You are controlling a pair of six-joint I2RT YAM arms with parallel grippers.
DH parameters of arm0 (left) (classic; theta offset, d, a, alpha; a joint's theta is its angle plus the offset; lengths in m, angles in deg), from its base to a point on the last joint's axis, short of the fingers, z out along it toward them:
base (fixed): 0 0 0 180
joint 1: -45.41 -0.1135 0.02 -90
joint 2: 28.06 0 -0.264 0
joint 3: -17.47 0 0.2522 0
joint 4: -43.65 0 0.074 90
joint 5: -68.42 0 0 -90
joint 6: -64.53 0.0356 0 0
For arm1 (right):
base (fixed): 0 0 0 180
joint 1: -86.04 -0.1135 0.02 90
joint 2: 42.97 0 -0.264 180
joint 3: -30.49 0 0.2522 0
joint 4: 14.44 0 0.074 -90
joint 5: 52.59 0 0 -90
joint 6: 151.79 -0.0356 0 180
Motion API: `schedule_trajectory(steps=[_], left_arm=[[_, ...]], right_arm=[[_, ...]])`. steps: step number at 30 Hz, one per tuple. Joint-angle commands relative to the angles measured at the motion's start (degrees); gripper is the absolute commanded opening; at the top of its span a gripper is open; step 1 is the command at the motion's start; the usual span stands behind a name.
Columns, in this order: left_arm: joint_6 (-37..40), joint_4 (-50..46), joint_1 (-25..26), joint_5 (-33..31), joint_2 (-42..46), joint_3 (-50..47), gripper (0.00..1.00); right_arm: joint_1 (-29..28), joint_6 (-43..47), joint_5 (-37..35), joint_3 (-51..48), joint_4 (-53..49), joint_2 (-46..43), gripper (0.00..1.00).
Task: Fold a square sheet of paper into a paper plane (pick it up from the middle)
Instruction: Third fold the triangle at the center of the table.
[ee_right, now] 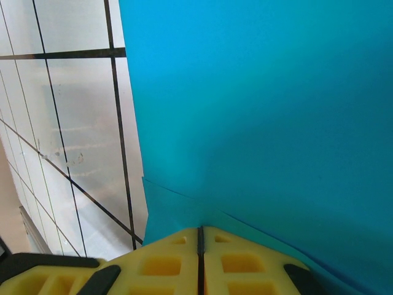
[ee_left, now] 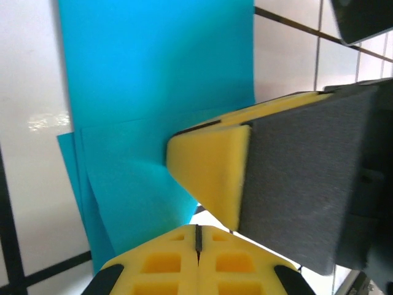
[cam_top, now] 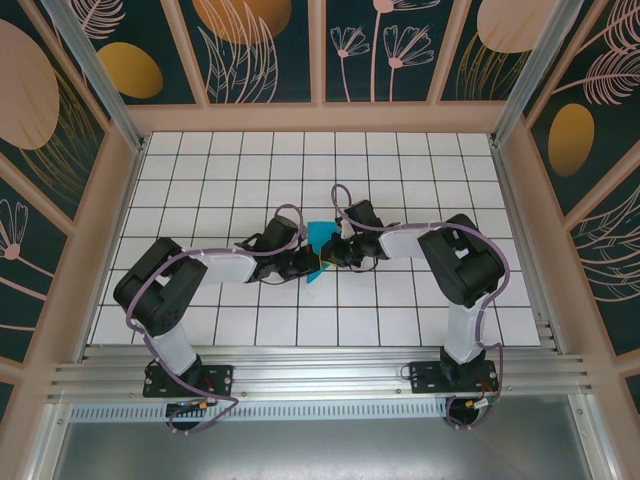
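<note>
White black-gridded table [cam_top: 400, 180], creased teal sheet of paper [cam_top: 320, 238] at its middle

Teal-blue paper [ee_left: 159, 74], black-gridded white table [cam_top: 400, 160].

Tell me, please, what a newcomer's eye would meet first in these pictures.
The bright teal paper comes first, in the middle of the white tiled table, with creased layers showing. The left gripper and right gripper meet there from either side, their yellow fingers shut on it.
</note>
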Motion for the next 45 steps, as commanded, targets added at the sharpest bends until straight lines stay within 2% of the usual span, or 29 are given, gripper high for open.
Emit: schedule_trajectory(steps=[1, 6, 29, 42, 45], left_arm=[[1.8, -2.4, 0.2, -1.1, -2.0, 1.1, 0.0], [1.7, -3.3, 0.2, -1.7, -2.4, -0.5, 0.0], [1.1, -3.4, 0.4, 7.6, 0.8, -8.8, 0.0], [2.1, -6.5, 0.4, 5.7, 2.0, -12.4, 0.0], [1.5, -7.0, 0.4, 4.7, 5.2, -13.7, 0.0]], right_arm=[[-0.3, 0.8, -5.3, -0.3, -3.3, 3.1, 0.1], [-0.3, 0.9, -5.5, -0.4, -3.4, 3.2, 0.1], [-0.3, 1.5, -7.5, 0.0, -5.4, 4.0, 0.1], [-0.4, 1.6, -7.9, 0.4, -5.7, 4.6, 0.1], [-0.4, 1.8, -7.9, 0.6, -5.9, 4.7, 0.1]])
